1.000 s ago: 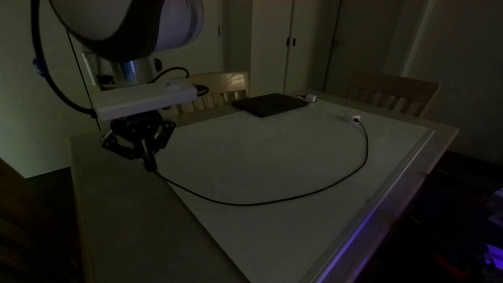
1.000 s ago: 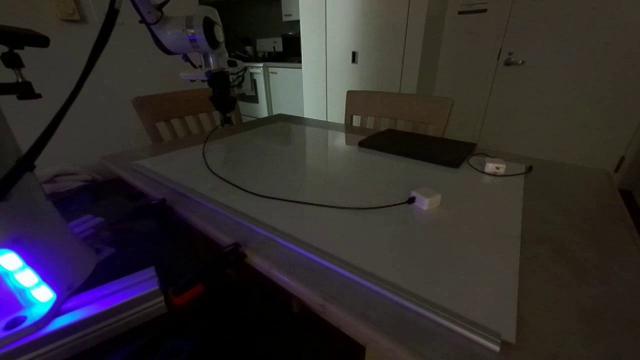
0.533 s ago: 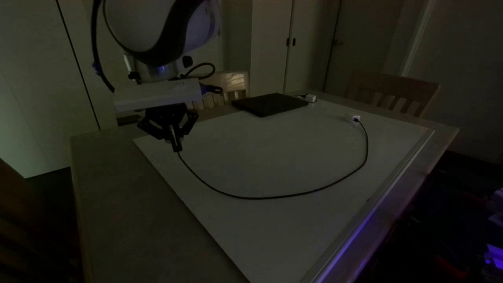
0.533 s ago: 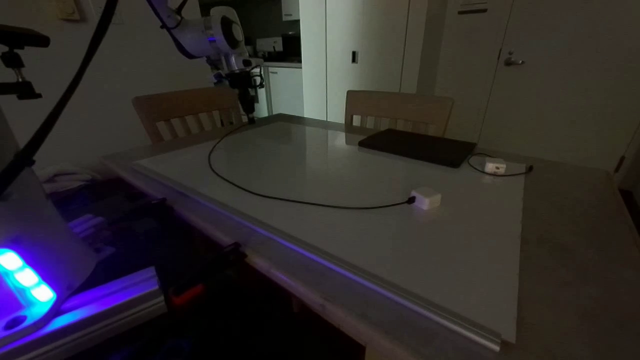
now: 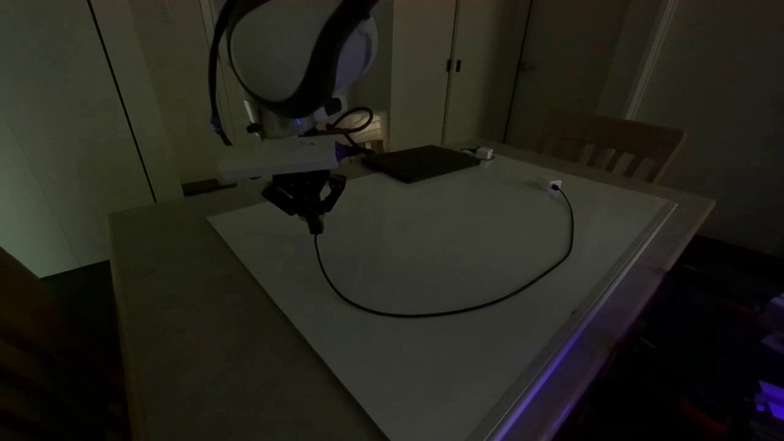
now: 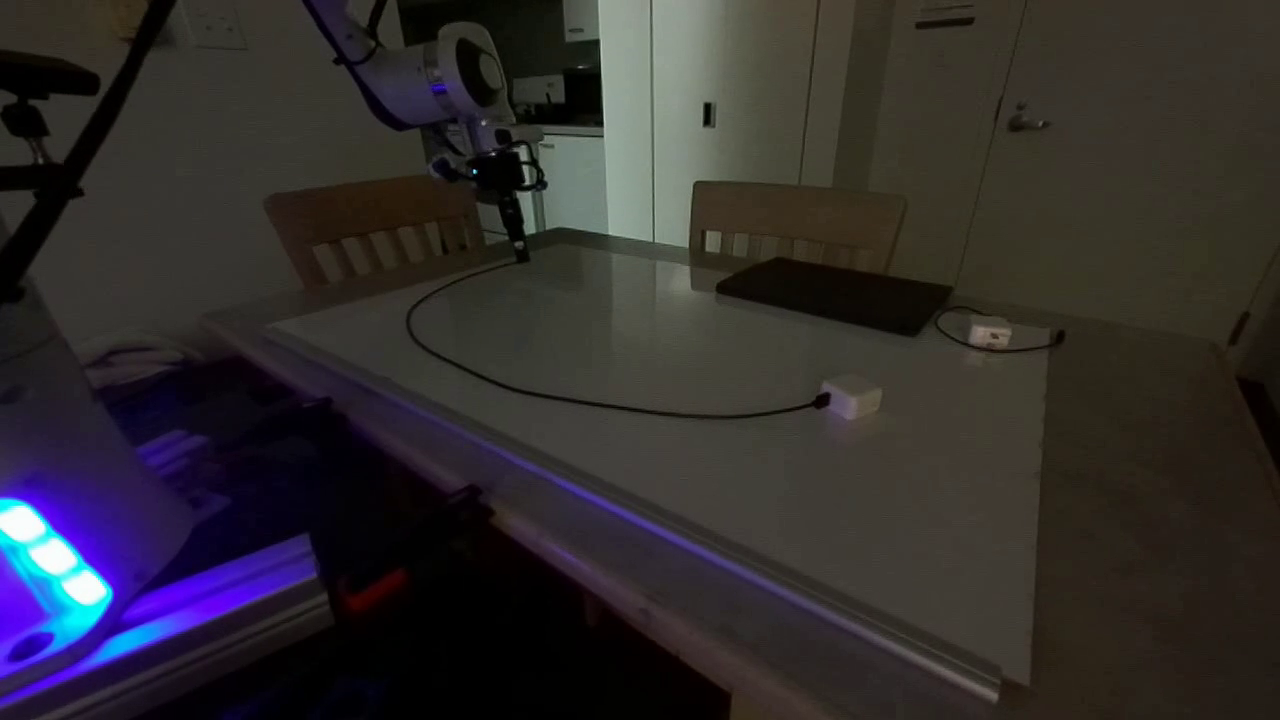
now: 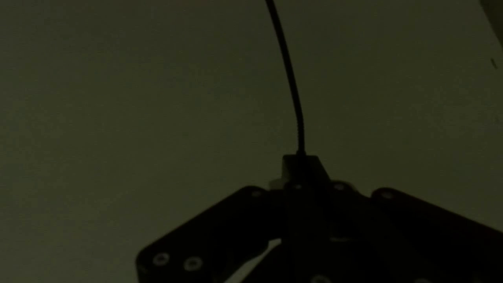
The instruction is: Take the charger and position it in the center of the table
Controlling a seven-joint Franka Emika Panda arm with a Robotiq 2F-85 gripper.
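Fingers (image 7: 291, 169) are clenched on the charger (image 6: 600, 404), gripping its black cable (image 7: 289, 67) at the end away from the white block (image 6: 852, 397). In the wrist view the cable comes out from between the tips and curves off through the top; how much of it sits inside the grip is hidden. The gripper (image 5: 315, 228) points down, its tips over the pale top of the table (image 5: 441, 263), toward one end of it. From there the cable drops to the tabletop and runs in one wide bend, seen in both exterior views, to the white block, which sits on the pale top toward the opposite end, the cable plugged into its side.

Well apart from the bend, a flat dark pad (image 6: 835, 294) lies near a long edge of the table. Just beside its corner is another white block (image 6: 990, 333), with a thin dark cord (image 6: 1025, 350) looped close about it. In an exterior view a metal strip (image 6: 760, 570) runs along the opposite long edge of the pale top, catching violet light.

Above the gripper is the arm (image 5: 282, 55), white with a broad black band. In an exterior view a wooden chair (image 6: 798, 207) stands behind the pad, and another wooden chair (image 6: 370, 208) farther along, near the gripper. Farther back are pale cupboards (image 6: 730, 60) and a door (image 6: 1120, 190) with a lever handle.
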